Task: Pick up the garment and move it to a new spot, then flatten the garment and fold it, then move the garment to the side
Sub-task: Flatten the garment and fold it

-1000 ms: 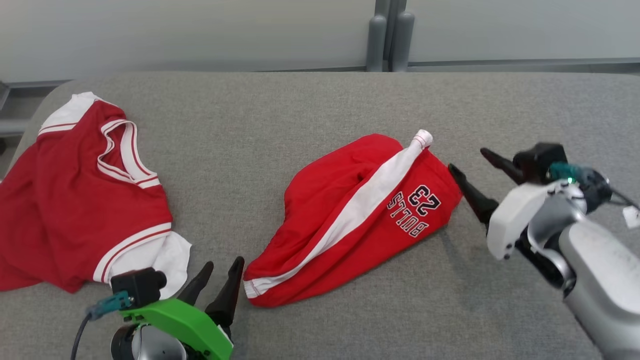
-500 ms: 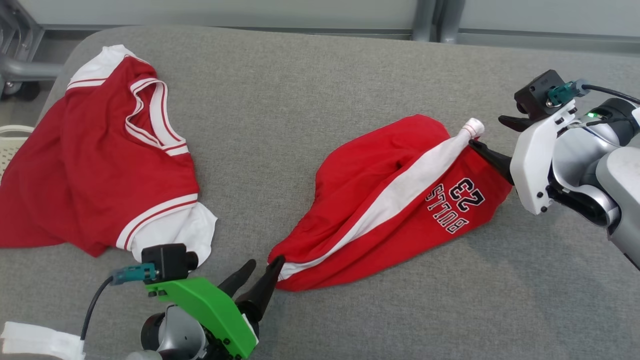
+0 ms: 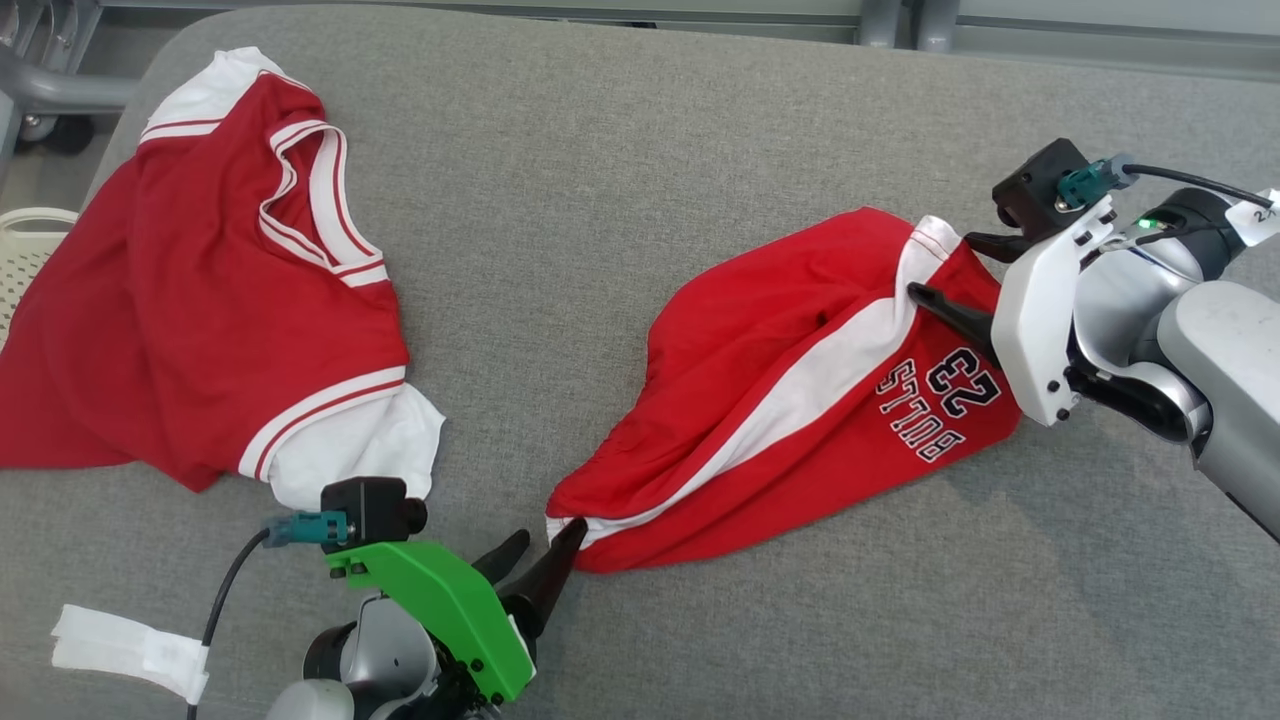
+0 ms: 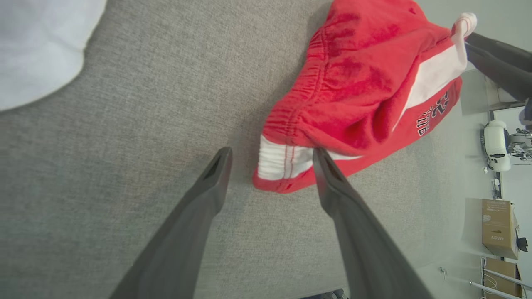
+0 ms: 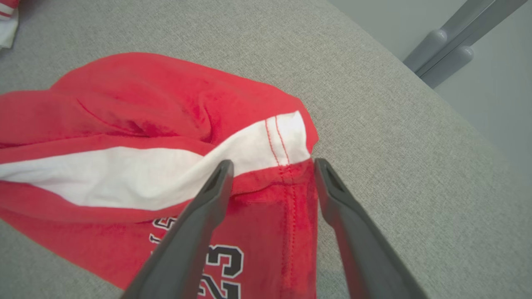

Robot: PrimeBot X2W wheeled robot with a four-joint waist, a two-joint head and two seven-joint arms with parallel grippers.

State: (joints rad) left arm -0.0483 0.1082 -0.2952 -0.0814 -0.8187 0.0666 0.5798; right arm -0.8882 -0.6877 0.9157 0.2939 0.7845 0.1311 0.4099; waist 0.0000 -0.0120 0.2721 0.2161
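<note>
The crumpled red fabric shorts with a white side stripe (image 3: 780, 400) lie on the grey fabric-covered worktop (image 3: 640, 120), stretched between the two end effectors. Their waistband corner sits between the fingertips of the left end effector (image 3: 549, 533), and their hem corner between the fingers of the right end effector (image 3: 942, 266). The red short-sleeved jersey with white trim (image 3: 200, 300) lies left of and beyond the left end effector, apart from the shorts.

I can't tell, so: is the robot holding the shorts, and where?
Nothing held. Left gripper and right gripper stand open at opposite corners of the shorts.

Grey fabric surface (image 3: 640, 130), cardboard box (image 4: 498, 223)
</note>
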